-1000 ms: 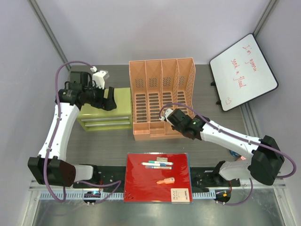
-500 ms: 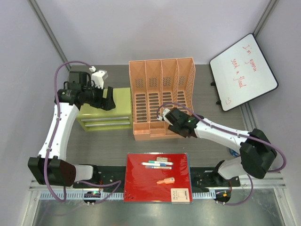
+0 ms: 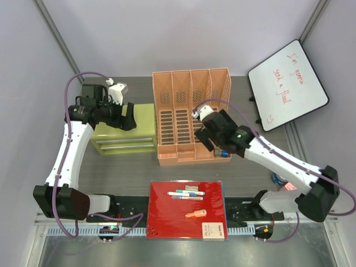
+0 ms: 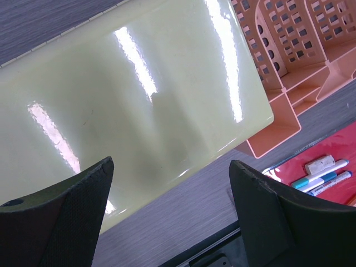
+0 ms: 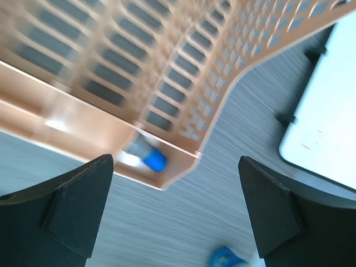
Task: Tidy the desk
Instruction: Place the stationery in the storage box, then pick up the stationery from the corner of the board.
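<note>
- Both left pincer (image 4: pixel 171 164) and right pincer (image 5: pixel 175 161) gape empty; the right has risen over the orange mesh file rack (image 5: pixel 183 83).
- Blue-capped tube (image 5: pixel 151 158) lies filed below it.
- Dark grey wood-grain bench (image 5: pixel 183 222) lies beneath.

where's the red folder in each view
Top external: the red folder lies at the bottom centre, between the two arm bases.
Left wrist: it shows in the lower right corner.
Right wrist: not in view.
Shared landmark: the orange rack, at the upper right of the left wrist view and across the top of the right wrist view.
</note>
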Available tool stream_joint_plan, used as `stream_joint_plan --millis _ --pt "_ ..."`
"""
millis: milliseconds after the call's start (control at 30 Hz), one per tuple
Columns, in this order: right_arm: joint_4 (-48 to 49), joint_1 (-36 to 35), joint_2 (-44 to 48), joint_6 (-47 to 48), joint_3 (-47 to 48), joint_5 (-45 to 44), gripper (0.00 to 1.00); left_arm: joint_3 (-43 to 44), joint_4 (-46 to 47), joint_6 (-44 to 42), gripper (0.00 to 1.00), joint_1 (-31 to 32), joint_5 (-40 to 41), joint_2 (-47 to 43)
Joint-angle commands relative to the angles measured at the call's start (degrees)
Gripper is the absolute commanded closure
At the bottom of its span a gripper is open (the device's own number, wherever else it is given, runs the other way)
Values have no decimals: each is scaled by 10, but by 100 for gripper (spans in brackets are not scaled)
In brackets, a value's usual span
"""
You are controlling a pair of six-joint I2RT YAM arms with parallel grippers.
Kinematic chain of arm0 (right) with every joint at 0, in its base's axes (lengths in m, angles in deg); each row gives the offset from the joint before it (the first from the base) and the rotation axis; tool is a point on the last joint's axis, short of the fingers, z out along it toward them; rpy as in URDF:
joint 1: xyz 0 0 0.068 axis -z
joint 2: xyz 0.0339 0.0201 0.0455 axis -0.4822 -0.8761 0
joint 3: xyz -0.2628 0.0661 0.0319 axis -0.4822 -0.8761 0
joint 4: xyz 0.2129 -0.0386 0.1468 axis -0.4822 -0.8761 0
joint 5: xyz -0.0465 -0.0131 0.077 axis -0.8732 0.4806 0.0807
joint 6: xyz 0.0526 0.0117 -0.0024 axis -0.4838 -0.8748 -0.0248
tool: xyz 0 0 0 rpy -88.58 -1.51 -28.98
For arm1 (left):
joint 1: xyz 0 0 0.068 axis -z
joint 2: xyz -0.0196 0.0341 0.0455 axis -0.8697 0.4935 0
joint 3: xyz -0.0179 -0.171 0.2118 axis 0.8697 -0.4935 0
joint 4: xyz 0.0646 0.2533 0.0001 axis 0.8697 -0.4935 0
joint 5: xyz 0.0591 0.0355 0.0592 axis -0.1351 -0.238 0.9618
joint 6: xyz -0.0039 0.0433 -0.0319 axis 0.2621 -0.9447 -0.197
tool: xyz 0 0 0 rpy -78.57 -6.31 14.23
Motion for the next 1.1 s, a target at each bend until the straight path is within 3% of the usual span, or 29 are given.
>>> stream_joint_plan --millis 0,100,167,200,233,267,300,333,467,567,700,967,1067 --pt "-97 0 84 -182 116 178 0 12 10 -8 15 -5 3 -4" --pt "-126 -7 117 -276 108 391 0 15 9 -7 15 -6 5 -3" --pt "-112 -31 156 -335 53 474 0 16 8 -4 15 -6 -1 -6" --pt "-47 -37 174 -362 14 517 0 17 7 -3 15 -6 -1 -6" --pt "6 -44 195 -396 -35 614 0 16 11 -1 15 -6 -2 -7" --pt "56 -46 218 -469 -128 642 0 16 11 2 15 -6 -3 -7" --pt "101 -48 219 -480 -156 657 0 16 11 4 15 -6 -5 -7" --pt "91 -58 214 -476 -169 628 0 16 10 6 16 -6 -5 -6" --pt "-40 -230 147 -428 -123 443 0 16 2 5 16 -6 -4 -13" --pt "-57 -299 104 -429 -118 412 1 16 3 5 16 -6 2 -15" --pt "-46 -316 85 -423 -120 411 13 18 -1 7 16 -6 2 -18" --pt "-19 -321 73 -403 -126 378 15 13 -1 6 16 -5 4 -21" --pt "-10 -321 48 -385 -117 361 20 13 -1 4 16 -6 7 -21"
